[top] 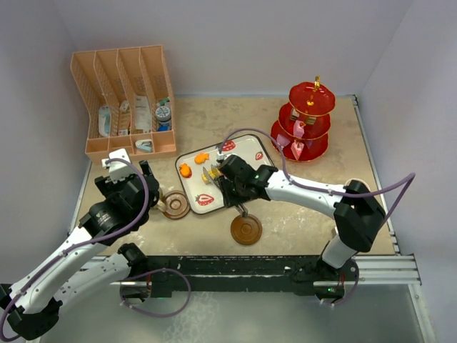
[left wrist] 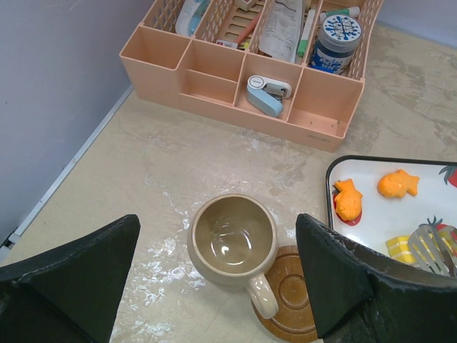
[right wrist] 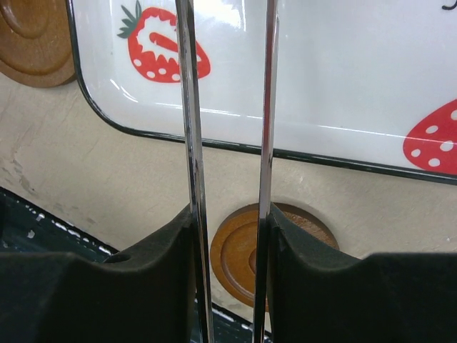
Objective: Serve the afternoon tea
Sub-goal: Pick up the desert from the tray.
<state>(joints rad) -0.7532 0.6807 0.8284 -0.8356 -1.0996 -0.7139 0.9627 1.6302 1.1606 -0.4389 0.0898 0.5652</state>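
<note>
Left end effector [left wrist: 218,243] wide open, empty, above tan mug [left wrist: 207,264] touching saucer [left wrist: 293,293] left edge. Right end effector [right wrist: 228,236] clamps tongs [right wrist: 189,143] across tray [right wrist: 321,71] near edge.

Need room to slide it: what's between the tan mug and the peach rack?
Only bare tabletop between tan mug and peach rack, seen in left wrist view.

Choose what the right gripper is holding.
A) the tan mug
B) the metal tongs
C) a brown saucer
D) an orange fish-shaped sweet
B: in the right wrist view, the right gripper is shut on the metal tongs, with both shiny arms pinched in it.
</note>
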